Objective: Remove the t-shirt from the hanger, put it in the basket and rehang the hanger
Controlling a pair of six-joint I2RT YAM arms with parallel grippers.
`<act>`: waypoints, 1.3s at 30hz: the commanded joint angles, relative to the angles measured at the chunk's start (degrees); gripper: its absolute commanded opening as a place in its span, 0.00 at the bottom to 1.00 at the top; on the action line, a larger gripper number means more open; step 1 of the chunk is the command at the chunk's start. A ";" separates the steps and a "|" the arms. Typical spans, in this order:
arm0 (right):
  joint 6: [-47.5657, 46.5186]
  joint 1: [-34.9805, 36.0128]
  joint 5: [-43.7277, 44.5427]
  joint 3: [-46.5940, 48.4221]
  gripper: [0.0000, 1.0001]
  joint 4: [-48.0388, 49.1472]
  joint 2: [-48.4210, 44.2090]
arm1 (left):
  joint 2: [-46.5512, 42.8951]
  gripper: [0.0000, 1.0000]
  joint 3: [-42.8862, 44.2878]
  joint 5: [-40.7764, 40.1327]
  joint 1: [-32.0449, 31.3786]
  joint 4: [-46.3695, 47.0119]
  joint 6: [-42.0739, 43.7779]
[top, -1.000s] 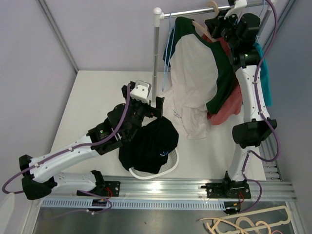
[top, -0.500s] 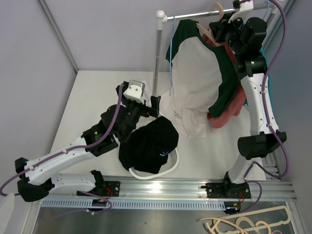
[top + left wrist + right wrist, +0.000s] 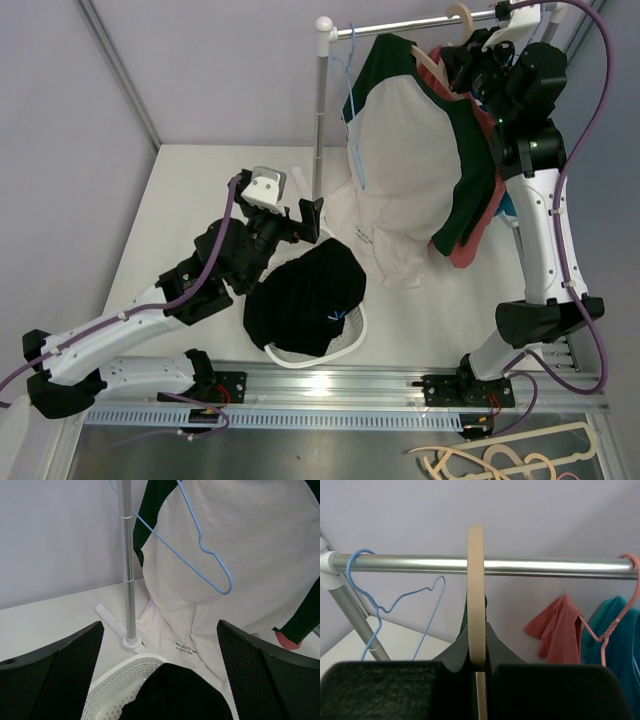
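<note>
A white t-shirt with dark green sleeves (image 3: pixel 410 150) hangs on a pale wooden hanger (image 3: pixel 462 16) at the rack's rail (image 3: pixel 400 25). Its hem rests on the table. My right gripper (image 3: pixel 470 62) is shut on the hanger's neck just under the hook. In the right wrist view (image 3: pixel 479 680) the hook (image 3: pixel 476 580) crosses in front of the rail (image 3: pixel 545 566). My left gripper (image 3: pixel 305 218) is open and empty, high over the basket. In the left wrist view (image 3: pixel 160 645) it faces the shirt (image 3: pixel 240 555).
A white basket (image 3: pixel 352 340) holds a black garment (image 3: pixel 305 295). The rack pole (image 3: pixel 320 120) stands behind it. An empty blue wire hanger (image 3: pixel 352 110) hangs at the rail's left end. A red shirt (image 3: pixel 480 235) and a teal garment (image 3: pixel 620 630) hang to the right. Loose hangers (image 3: pixel 500 460) lie below the table edge.
My right gripper has risen and shifted right with the hanger, lifting the t-shirt with it. My left gripper has drifted a little left and up.
</note>
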 commanded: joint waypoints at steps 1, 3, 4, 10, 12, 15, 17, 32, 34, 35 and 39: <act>3.87 1.39 5.70 2.22 0.00 -0.36 -1.67 | -0.91 0.99 0.05 1.97 -0.60 -0.03 -1.59; 4.59 5.94 15.35 0.73 0.00 -1.68 -3.95 | 0.05 0.99 -0.21 0.14 -1.65 1.28 -0.20; 4.42 8.06 19.31 -1.54 0.00 -1.51 -4.91 | 0.49 0.99 -0.56 -0.65 -3.40 2.59 1.73; 8.09 20.46 53.60 -8.85 0.00 1.48 -11.42 | 5.59 1.00 -2.93 -1.21 -11.75 20.35 15.72; 11.35 21.87 57.99 -8.60 0.00 -0.62 -11.78 | 6.99 0.99 -3.81 0.56 -12.90 24.28 17.12; 12.94 23.55 60.12 -5.97 0.00 -4.14 -10.73 | 7.70 0.99 -8.98 3.90 -16.15 36.02 23.09; 12.77 23.99 61.01 -4.82 0.00 -5.63 -10.46 | 8.05 0.99 -14.42 5.92 -18.61 41.95 26.95; 12.14 24.08 61.54 3.09 0.00 -9.50 -8.53 | 21.39 0.99 -24.38 4.88 -29.69 83.08 47.52; 12.59 24.17 60.66 2.65 0.00 -9.51 -8.88 | 23.34 0.99 -24.03 4.35 -29.96 87.22 48.06; 12.76 24.17 60.31 2.39 0.00 -9.42 -8.88 | 24.30 1.00 -23.24 3.91 -29.96 89.07 48.76; 12.33 24.69 59.60 2.91 0.00 -9.50 -8.96 | 30.71 1.00 -18.42 0.75 -29.26 94.27 53.33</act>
